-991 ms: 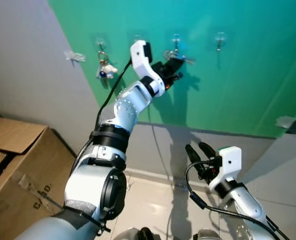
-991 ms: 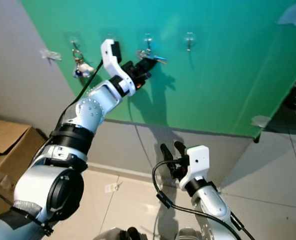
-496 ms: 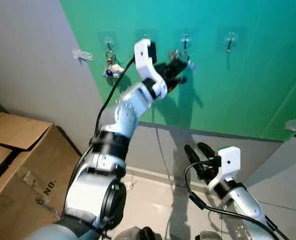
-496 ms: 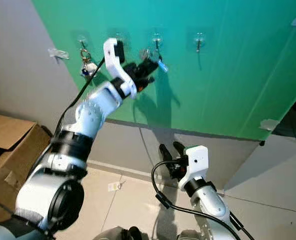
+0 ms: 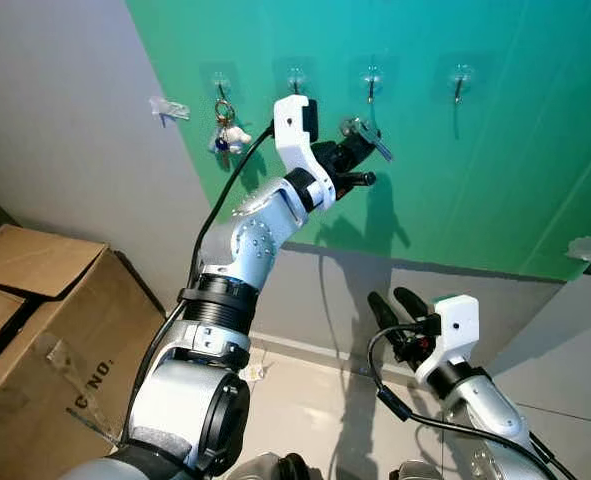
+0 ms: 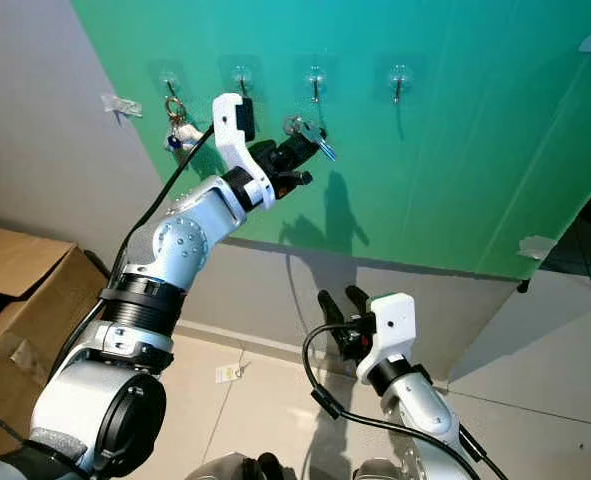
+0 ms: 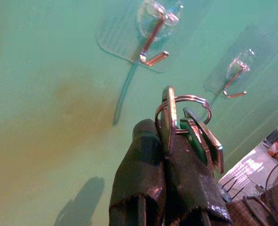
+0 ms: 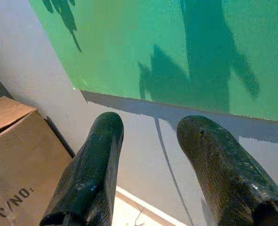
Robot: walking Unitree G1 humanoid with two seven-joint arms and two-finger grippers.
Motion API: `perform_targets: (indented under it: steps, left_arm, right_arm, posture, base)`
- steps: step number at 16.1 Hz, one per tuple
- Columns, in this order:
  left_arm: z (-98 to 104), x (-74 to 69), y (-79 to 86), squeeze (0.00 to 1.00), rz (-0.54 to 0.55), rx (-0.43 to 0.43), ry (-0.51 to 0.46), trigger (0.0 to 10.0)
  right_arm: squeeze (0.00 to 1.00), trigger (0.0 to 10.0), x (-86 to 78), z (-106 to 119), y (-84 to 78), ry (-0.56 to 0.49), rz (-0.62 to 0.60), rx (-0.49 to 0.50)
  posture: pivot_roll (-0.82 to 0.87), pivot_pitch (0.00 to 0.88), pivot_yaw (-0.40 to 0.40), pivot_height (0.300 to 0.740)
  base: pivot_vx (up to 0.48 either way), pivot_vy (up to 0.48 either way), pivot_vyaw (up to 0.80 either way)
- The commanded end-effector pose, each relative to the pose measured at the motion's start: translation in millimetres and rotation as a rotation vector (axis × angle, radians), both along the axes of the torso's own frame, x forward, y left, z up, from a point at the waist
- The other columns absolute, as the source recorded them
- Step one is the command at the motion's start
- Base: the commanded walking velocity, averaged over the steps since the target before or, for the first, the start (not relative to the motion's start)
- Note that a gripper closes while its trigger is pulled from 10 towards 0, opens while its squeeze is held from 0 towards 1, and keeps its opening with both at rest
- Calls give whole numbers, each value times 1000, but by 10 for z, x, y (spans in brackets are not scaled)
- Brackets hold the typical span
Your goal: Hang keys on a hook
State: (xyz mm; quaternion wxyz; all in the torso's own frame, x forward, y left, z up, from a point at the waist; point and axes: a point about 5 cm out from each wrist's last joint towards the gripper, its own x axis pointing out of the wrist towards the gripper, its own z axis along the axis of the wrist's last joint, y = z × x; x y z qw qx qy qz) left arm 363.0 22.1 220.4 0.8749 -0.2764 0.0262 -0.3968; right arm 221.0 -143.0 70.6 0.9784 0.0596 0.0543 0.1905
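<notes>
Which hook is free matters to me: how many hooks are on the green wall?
4 clear stick-on hooks in a row: leftmost holding a keychain, second, third, fourth.

left gripper [image 5: 358, 165]: raised at the green wall panel [image 5: 495, 180]
bunch of metal keys [image 5: 363, 135]: pinched in it, just below the clear stick-on hook [image 5: 371, 80]
brown cardboard box [image 5: 35, 330]: far below, left

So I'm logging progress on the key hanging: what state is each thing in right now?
Left gripper: raised at the wall, shut on the key ring.
Key ring: held, below the hooks, not hung.
First hook: holds a keychain.
Other three hooks: bare.
Right gripper: low, open.
</notes>
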Motion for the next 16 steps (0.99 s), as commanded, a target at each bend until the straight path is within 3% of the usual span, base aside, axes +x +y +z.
perform_targets:
  steps: [1,7,16]
  left_arm:
    - [80,-13,-68,0,-14,0,-28,10000]
    - [142,140,-3,0,31,39,-41,10000]
    - [217,228,11,0,55,42,-65,10000]
  right_arm:
    - [0,10000,13,24,15,-6,6,6]
    - [0,10000,7,40,35,-10,0,9]
    - [0,10000,-11,35,24,-8,-4,8]
  posture:
    - [-265,40,170,740]
    - [-273,41,176,740]
    - [-282,39,180,740]
  base:
    - [0,0,0]
    - [0,0,0]
    - [0,0,0]
